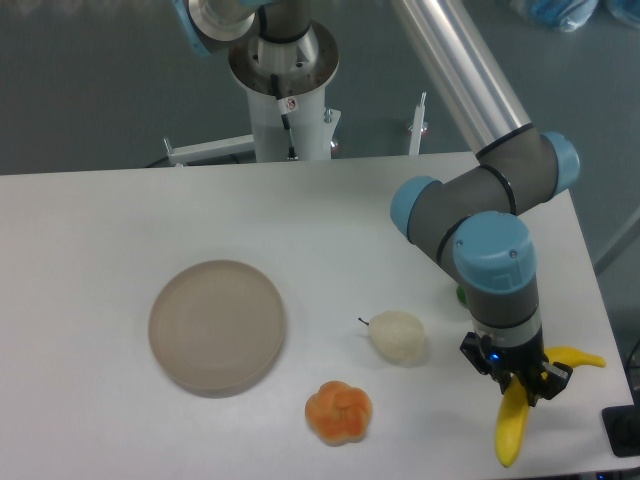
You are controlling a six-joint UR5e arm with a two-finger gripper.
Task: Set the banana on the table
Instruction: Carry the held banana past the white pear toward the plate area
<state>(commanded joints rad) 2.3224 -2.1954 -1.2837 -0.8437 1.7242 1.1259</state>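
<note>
The bright-yellow banana (511, 432) is at the front right of the white table (100, 215), one end pointing toward the front edge and the other end sticking out to the right. My gripper (527, 385) points down at a slant over the banana's middle and is shut on it. The wrist hides the grasped part. The banana hangs clear above the tabletop.
A round tan plate (217, 325) lies left of centre. A whitish pear-like fruit (397, 334) sits just left of the arm, and an orange lobed fruit (338, 410) lies near the front edge. A small green thing (463, 295) peeks out behind the wrist. The table's right edge is close.
</note>
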